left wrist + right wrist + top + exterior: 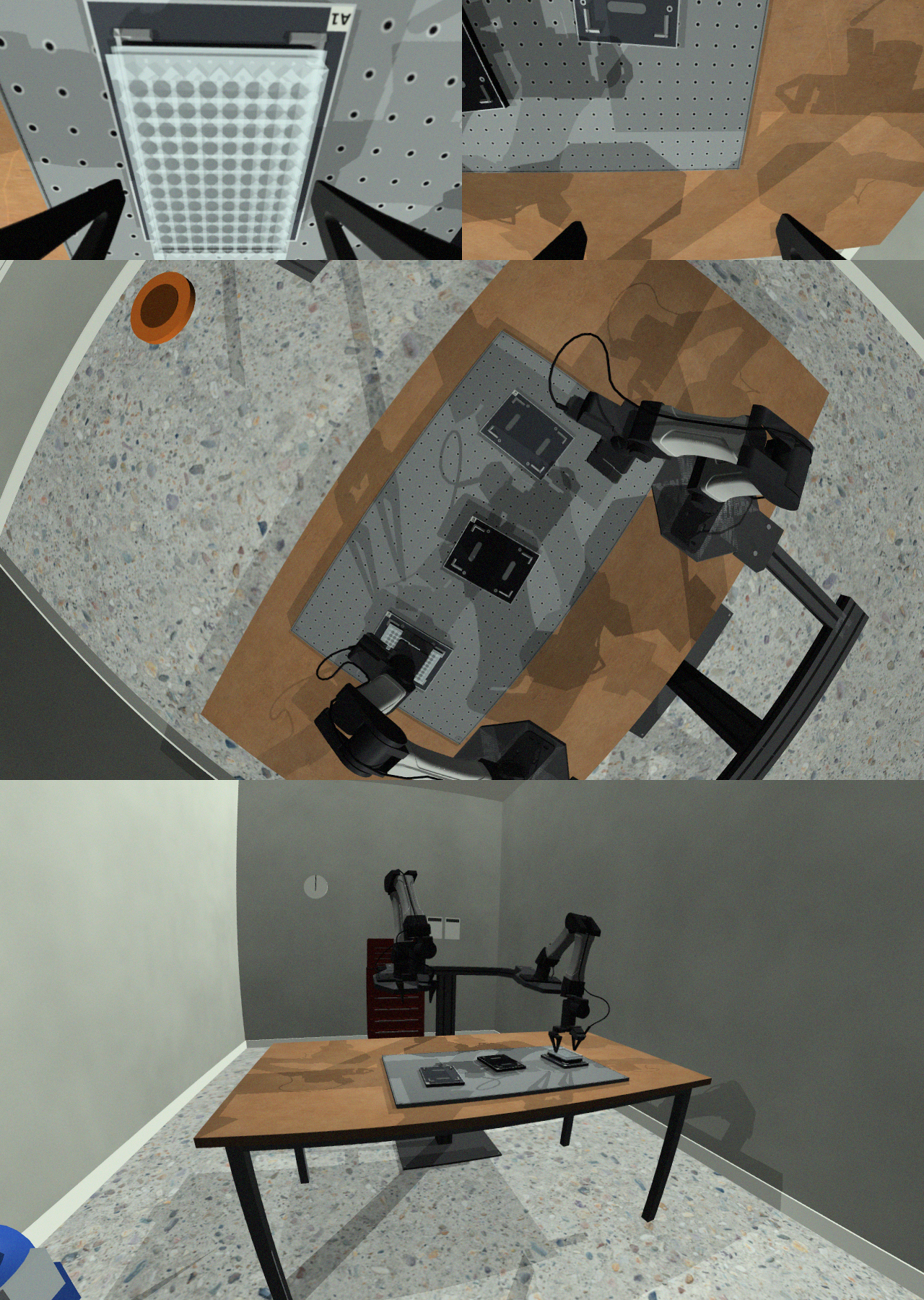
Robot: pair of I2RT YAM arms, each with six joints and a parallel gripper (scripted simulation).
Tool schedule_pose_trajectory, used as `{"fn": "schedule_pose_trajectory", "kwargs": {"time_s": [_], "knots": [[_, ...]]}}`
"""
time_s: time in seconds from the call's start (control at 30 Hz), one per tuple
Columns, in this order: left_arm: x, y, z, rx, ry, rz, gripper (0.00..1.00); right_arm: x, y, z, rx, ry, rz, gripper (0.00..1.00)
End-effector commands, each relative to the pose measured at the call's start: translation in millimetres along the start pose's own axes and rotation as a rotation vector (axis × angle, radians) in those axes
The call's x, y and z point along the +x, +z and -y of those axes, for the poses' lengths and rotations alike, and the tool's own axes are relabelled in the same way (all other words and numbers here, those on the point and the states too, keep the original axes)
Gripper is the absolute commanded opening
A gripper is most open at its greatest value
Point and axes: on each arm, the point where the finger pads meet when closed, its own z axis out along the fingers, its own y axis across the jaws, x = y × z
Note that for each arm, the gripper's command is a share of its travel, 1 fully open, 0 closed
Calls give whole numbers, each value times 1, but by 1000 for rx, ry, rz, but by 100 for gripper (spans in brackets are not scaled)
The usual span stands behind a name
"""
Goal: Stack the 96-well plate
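Two clear 96-well plates (220, 155) (564, 1054) appear stacked in the left nest N2 (216, 22); two edges show at the end near its A1 label. The cut corners are hard to make out, and full nesting cannot be told. My left gripper (219, 189) (566, 1048) is open above the stack, its fingertips on either side with gaps. In the top view it hides the stack's middle. The right nest N1 (526, 438) (632, 25) (442, 1075) holds no plate. My right gripper (684, 226) (416, 999) is open and empty, high near the arms' side.
A black nest (491, 558) (501, 1062) without a plate stands between N1 and N2. All three nests are on a grey perforated board (413, 518) (664, 115) on the wooden table (323, 518). The left arm's cable loops beside N2.
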Motion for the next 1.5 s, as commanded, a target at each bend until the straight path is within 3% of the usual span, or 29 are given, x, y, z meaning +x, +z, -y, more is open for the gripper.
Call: {"fn": "schedule_pose_trajectory", "kwargs": {"time_s": [0.0,1.0,1.47], "knots": [[-5,-13,3,4,-3,14,100,9,1,0,-8,-6,-20,100],[-3,-81,1,-2,-3,16,100,9,1,0,-8,-6,-20,100],[-3,-76,1,2,-1,10,100,9,1,0,-8,-6,-20,100]]}}
